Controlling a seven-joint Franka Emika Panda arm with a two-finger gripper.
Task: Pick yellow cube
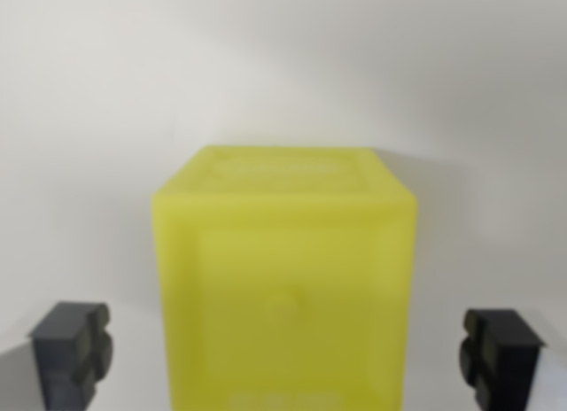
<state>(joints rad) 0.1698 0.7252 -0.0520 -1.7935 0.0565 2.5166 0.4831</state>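
Looks like it's lining up the grab rn: the dark two-finger gripper [287, 358] is sitting spread wide w/ the blurry yellow plastic cube [283, 291] centred btwn its fingers on the white surface [89, 119], both apart from it, so prob just needs closing next.
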